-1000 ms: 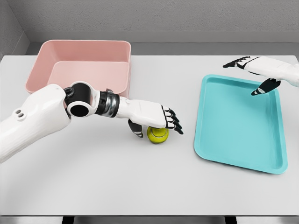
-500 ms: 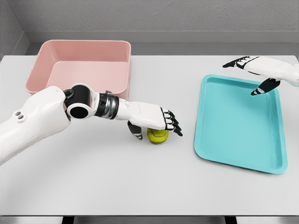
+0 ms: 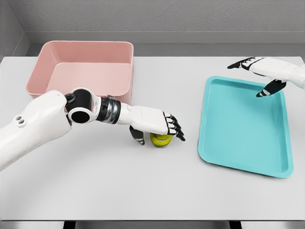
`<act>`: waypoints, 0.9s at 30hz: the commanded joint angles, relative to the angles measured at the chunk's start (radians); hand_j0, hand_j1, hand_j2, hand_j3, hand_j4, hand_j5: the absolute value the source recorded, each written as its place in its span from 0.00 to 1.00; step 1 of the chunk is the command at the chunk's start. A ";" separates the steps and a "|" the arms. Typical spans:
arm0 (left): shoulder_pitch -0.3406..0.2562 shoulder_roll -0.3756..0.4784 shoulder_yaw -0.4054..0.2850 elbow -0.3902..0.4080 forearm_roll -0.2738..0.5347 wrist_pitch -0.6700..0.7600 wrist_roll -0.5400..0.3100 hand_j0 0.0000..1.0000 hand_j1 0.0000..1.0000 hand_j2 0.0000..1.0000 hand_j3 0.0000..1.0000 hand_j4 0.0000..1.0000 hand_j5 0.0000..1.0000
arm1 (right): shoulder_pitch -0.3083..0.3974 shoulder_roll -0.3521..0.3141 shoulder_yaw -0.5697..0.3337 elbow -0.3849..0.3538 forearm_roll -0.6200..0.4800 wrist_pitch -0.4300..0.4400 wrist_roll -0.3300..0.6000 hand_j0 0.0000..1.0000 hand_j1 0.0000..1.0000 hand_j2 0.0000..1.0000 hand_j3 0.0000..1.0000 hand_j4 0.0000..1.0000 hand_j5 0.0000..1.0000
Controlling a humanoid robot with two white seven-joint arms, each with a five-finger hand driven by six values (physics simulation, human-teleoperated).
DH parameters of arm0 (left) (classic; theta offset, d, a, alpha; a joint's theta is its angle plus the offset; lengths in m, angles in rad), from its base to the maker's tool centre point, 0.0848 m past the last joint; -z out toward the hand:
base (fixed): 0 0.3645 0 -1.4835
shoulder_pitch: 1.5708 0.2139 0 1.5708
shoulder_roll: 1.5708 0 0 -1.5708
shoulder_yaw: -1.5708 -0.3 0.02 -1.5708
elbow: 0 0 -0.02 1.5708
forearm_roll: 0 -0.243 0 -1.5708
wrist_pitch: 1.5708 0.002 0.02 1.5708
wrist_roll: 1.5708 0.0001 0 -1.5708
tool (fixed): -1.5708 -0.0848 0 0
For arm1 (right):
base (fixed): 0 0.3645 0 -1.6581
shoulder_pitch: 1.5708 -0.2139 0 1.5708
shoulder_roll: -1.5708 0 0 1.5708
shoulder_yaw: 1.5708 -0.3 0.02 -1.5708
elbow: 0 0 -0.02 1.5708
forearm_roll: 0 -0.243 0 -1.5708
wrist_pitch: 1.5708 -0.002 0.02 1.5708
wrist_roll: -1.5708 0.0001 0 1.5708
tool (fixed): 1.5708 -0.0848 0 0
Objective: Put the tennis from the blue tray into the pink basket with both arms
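The yellow-green tennis ball rests on the white table between the pink basket and the blue tray, outside both. My left hand lies low over the ball and hides its top. The thumb hangs down at the ball's left and the fingers reach past its right side, not closed around it. My right hand hovers open over the tray's far right corner, holding nothing.
The pink basket stands at the back left, its near wall just behind my left forearm. The blue tray holds nothing. The table's front edge runs along the bottom of the view.
My left hand has sunk a little lower over the ball, covering more of it. The ball and the right hand have stayed in place.
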 commanded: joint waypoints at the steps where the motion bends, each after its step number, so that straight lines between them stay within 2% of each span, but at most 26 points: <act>1: 0.000 0.002 0.002 0.000 0.006 0.002 0.000 1.00 1.00 1.00 1.00 1.00 1.00 | 0.002 -0.001 -0.001 -0.001 -0.006 0.003 0.000 1.00 1.00 1.00 1.00 1.00 1.00; 17: 0.002 0.002 0.000 0.000 -0.002 0.002 0.000 1.00 1.00 1.00 1.00 1.00 1.00 | 0.002 -0.001 -0.001 -0.001 -0.006 0.001 0.000 1.00 1.00 1.00 1.00 1.00 1.00; 19: 0.002 0.002 0.000 0.000 -0.003 0.002 0.000 0.92 0.92 0.92 0.92 0.92 0.92 | 0.002 -0.001 -0.001 -0.001 -0.006 0.003 0.000 1.00 1.00 1.00 1.00 1.00 1.00; 22: 0.003 0.003 0.000 0.000 -0.003 0.002 -0.001 0.75 0.75 0.75 0.75 0.75 0.75 | 0.002 -0.003 -0.001 0.001 -0.006 0.003 0.000 1.00 1.00 1.00 1.00 1.00 1.00; 27: 0.009 0.005 0.002 0.000 -0.003 0.002 -0.001 0.68 0.68 0.68 0.68 0.68 0.68 | -0.002 -0.003 -0.001 0.035 -0.006 0.003 0.000 1.00 1.00 1.00 1.00 1.00 1.00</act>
